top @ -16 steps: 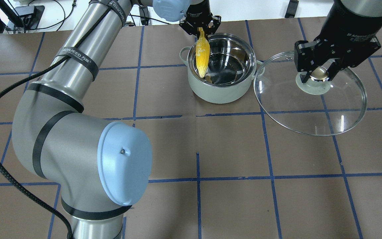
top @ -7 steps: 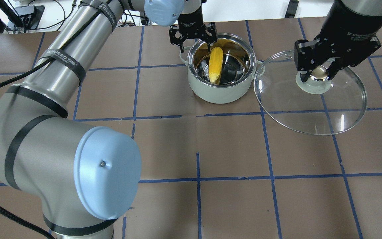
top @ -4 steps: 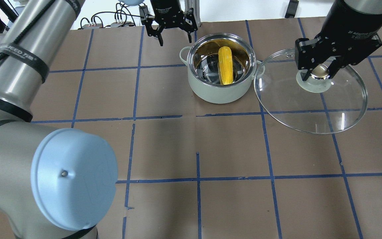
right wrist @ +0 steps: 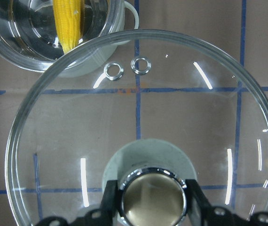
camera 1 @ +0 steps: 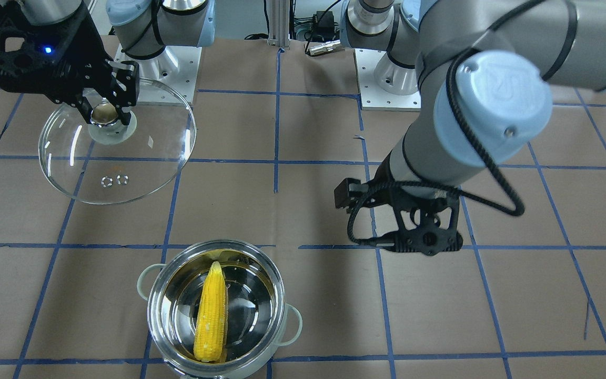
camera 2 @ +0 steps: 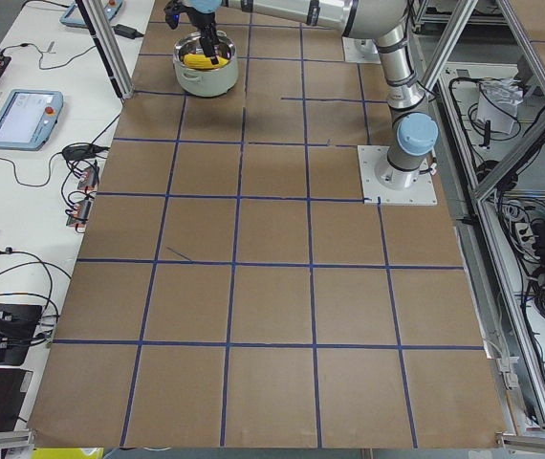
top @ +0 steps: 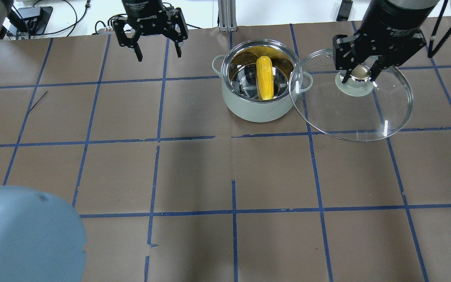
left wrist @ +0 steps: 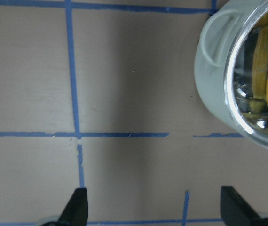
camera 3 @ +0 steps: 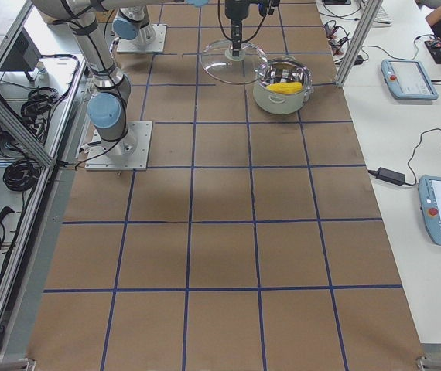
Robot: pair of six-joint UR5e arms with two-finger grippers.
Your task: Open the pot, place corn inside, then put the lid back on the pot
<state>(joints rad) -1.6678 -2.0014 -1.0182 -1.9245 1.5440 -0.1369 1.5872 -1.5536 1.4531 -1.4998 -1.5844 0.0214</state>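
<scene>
Black fingers (right wrist: 109,200) of the right pincer (top: 360,74) close on either side of the metal knob (top: 360,73) of the glass lid (top: 366,113), and we see them pressed against it in the wrist view, so this pincer is clamped on the lid. The lid hangs level under the pincer, dome up, with its two small vent rings (right wrist: 114,70) on the side nearest the pot (top: 257,109). In the overhead view its near edge crosses in front of the pot's right-hand handle (top: 307,80) and just over the steel rim, while most of the glass lies over bare counter (top: 210,172) to the pot's right. The pot itself is uncovered.

We find the left pincer (top: 158,55) spread wide and holding nothing, its two tips pointing down at the brown counter. It sits well apart from the pot, off to the pot's left and toward the far edge; from its wrist camera the pot's pale wall, one loop handle, the steel rim and the corn inside show in the upper right corner.

Inside the pot we see the corn (top: 264,78), lying flat on the shiny bottom, with its tapered end toward the robot's side and its yellow mirrored in the steel wall. The pot stands on the counter among blue tape lines (top: 159,113) that mark it into squares.
</scene>
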